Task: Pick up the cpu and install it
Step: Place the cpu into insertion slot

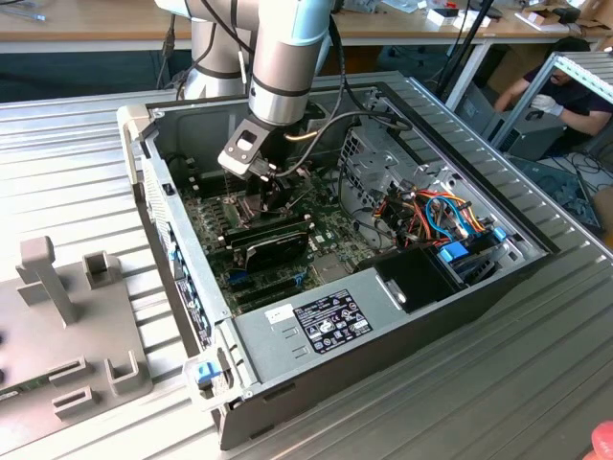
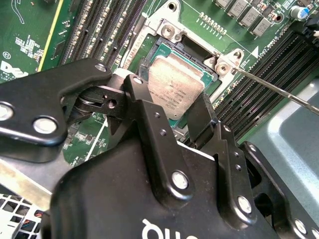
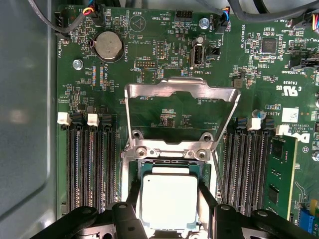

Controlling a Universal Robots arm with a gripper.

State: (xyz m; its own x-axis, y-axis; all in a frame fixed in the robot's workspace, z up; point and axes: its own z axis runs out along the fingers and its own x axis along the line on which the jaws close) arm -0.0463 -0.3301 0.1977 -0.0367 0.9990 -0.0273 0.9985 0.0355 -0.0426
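a ribbed silver-grey metal bench (image 1: 536, 383) carries everything. straight below the jaws an open black computer case (image 1: 383, 359) lies directly on it, its uncovered side facing up. well apart from the jaws, toward the exterior view's left, a grey fixture (image 1: 57, 331) with upright posts and slotted blocks also rests on the bench, near one corner of the case
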